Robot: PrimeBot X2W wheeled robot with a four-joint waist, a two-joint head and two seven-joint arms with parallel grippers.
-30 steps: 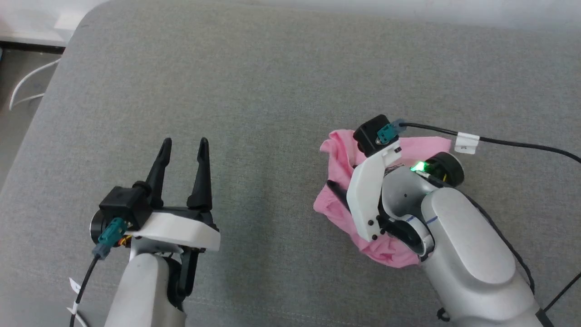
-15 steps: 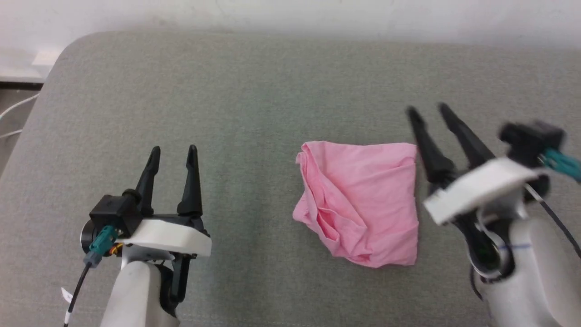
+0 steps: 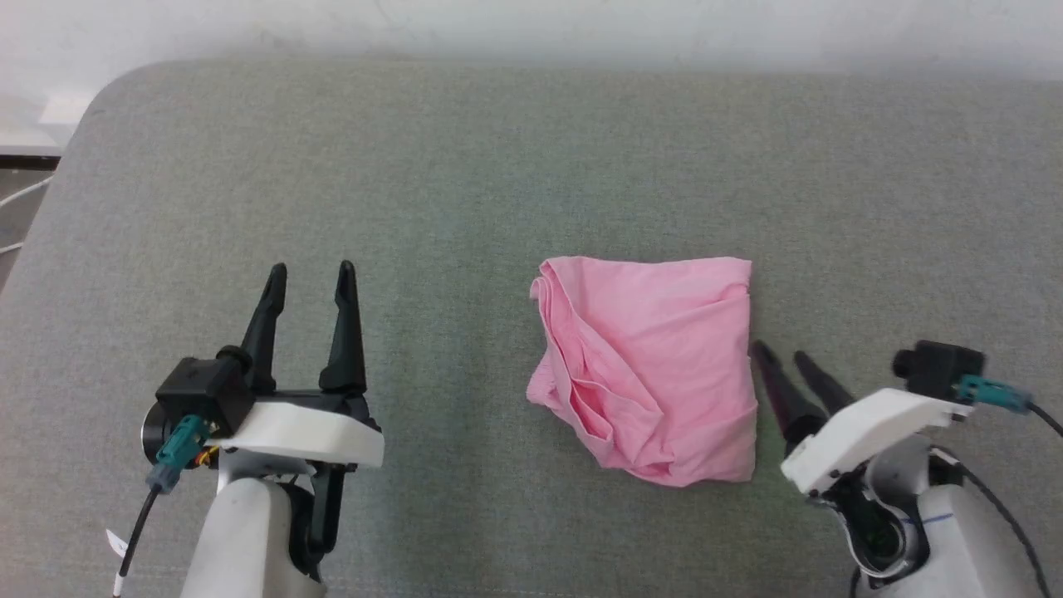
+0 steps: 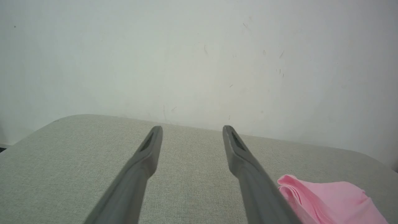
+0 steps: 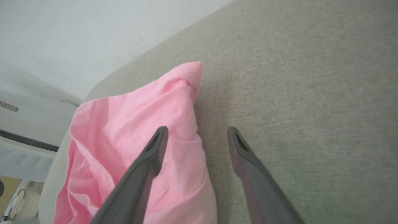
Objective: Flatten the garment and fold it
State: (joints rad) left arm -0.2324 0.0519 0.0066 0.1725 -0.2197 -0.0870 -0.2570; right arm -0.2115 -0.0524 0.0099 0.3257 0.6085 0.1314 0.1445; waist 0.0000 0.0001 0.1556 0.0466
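The garment (image 3: 656, 365) is a plain light pink. The cushion (image 3: 465, 183) under it is grey-green with a fine flecked weave, and the wall (image 3: 531, 25) is off-white. The left gripper (image 3: 311, 267) and right gripper (image 3: 778, 350) each have 2 black fingers (image 3: 343, 332), white mounts (image 3: 307, 432) and a teal plug (image 3: 178, 440).

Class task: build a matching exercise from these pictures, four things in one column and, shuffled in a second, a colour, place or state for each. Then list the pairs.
1 garment
2 left gripper
3 right gripper
4 cushion

A grey, bearing the fabric
B open, beside the fabric's right edge
C pink, wrinkled, lying free
D open, over bare cushion, apart from the fabric

Pairs: 1-C, 2-D, 3-B, 4-A
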